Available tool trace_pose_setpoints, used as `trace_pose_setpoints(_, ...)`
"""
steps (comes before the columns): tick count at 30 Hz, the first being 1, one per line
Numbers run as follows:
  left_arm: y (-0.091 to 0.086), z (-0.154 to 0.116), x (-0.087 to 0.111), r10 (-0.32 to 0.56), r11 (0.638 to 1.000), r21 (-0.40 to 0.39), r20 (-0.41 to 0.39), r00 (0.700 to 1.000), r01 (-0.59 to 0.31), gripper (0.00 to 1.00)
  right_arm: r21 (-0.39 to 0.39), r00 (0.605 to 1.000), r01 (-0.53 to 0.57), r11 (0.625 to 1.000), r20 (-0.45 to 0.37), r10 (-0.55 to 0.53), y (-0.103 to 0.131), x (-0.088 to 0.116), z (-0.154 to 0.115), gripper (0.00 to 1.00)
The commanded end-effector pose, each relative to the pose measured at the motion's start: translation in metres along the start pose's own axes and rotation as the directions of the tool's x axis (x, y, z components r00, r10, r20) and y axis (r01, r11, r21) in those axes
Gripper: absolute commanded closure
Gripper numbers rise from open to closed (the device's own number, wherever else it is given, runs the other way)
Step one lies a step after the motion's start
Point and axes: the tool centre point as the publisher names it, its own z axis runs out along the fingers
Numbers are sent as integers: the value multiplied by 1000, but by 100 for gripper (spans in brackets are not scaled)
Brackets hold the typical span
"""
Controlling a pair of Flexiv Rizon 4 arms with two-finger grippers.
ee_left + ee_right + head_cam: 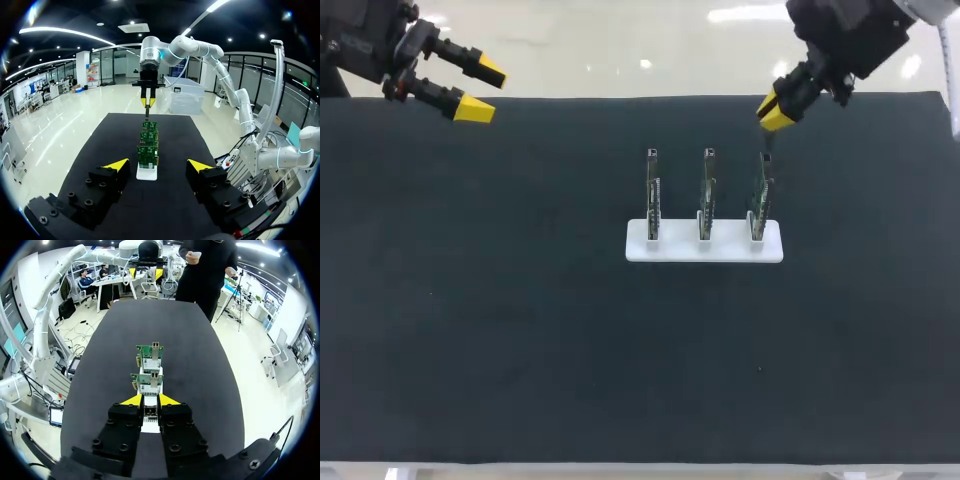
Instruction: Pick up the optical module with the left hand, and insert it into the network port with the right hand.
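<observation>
Table: a flat black cloth-covered table (470, 300); everything below sits on or over it.
Rack: a long white plastic rack (720, 247) near the table's middle; in the head view it runs from 9 o'clock to 3 o'clock.
Boards: three upright green circuit boards stand in the rack's slots in one row, each apart from the next; the left board (652, 190), the middle board (707, 190) and the right board (759, 197).
Network port: a small silver metal cage (155, 346) at a board's top edge; it shows plainest in the right wrist view, on the board farthest from that gripper.
Left gripper (480, 90): at about 10 o'clock from the rack and well apart from it, by the table's far edge; its two yellow-tipped fingers are spread wide with nothing between them; in its own wrist view the row of boards stands end-on straight ahead.
Right gripper (777, 108): at about 1 o'clock from the rack, above the right board; its yellow tips are drawn close together and clamped on the optical module.
Optical module: a slim dark optical module (766, 140) hangs down from the right gripper's tips towards the right board's top edge; its lower end seems to reach that edge, but whether they touch I cannot tell.
</observation>
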Motion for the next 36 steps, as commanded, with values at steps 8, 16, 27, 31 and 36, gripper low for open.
trace_pose_setpoints(8, 1, 1, 0, -1, 1000, 1, -4, 1000, 1, 0, 4, 999, -14, 1000, 42, 14, 5, 8, 5, 100)
trace_pose_setpoints(16, 1, 1, 0, -1, 1000, 1, -4, 1000, 1, 0, 7, 997, -44, 999, 62, 43, 0, 11, 10, 100)
trace_pose_setpoints(27, 1, 1, 0, -1, 1000, 1, -4, 1000, 1, 0, 18, 996, -66, 998, 54, 65, -4, 9, 6, 100)
trace_pose_setpoints(31, 1, 1, 0, -1, 1000, 1, -4, 1000, 1, 0, 15, 996, -65, 998, 55, 64, -5, 9, 7, 100)
trace_pose_setpoints(36, 1, 1, 0, -1, 1000, 1, -4, 1000, 1, 0, 10, 997, -62, 998, 57, 61, -5, 9, 8, 100)
